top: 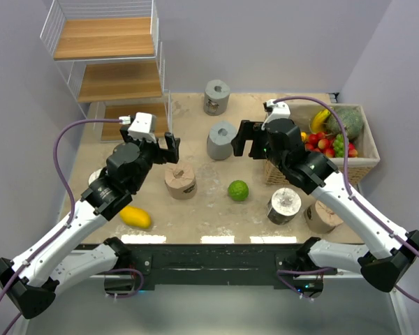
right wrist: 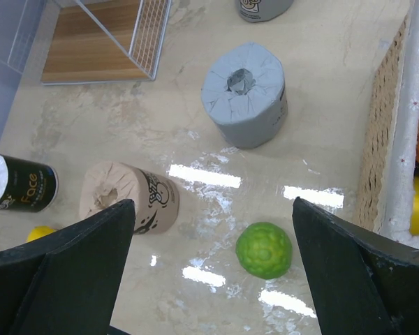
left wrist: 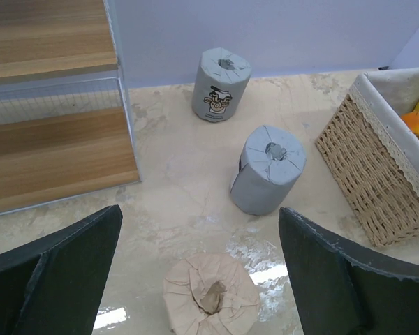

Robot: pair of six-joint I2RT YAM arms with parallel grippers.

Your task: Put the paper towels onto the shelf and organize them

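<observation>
Beige stone-pattern table [top: 202,209], shiny in places. Carries the shelf [top: 105,38] at the far left corner. Bears 6 paper towel rolls: far grey roll [top: 216,96] near the back wall, near grey roll [top: 221,140] in front of it, left tan roll [top: 180,179] about the middle, left black roll [right wrist: 21,183] at the left side, right black roll [top: 285,205] and right tan roll [top: 322,216] side by side at the front right. Holds also 1 green fruit [top: 238,190] between left tan roll and right black roll, 1 yellow fruit [top: 135,217] at the front left, 1 wicker basket [top: 363,164] along the right edge.
</observation>
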